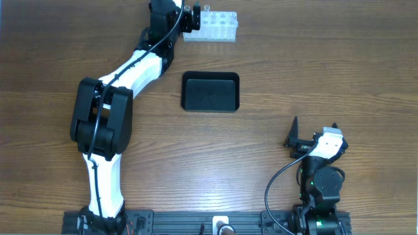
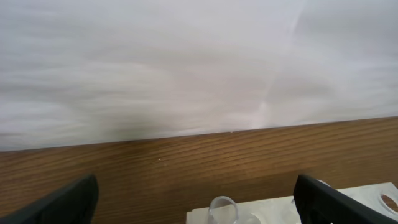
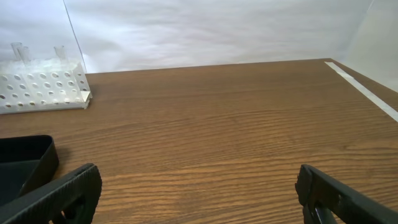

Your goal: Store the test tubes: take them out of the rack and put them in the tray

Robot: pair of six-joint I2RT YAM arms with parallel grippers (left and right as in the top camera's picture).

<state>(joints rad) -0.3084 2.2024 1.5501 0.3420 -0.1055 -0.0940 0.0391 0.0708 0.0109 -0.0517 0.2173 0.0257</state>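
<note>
Nearest the bases, the right gripper (image 1: 313, 134) is parked with fingers spread wide and nothing held. Farther out lies the matte black tray (image 1: 210, 94), shallow and round-cornered. Farthest, at the white perforated rack (image 1: 210, 27), the left gripper (image 2: 196, 188) is likewise spread, with a clear test tube (image 2: 222, 206) standing between its fingers. The tube is judged light, slick and brittle, and best pinched gently just below the rim.

Left arm (image 1: 130, 72) stretched far out, right arm (image 1: 321, 171) folded; both jaws open.
</note>
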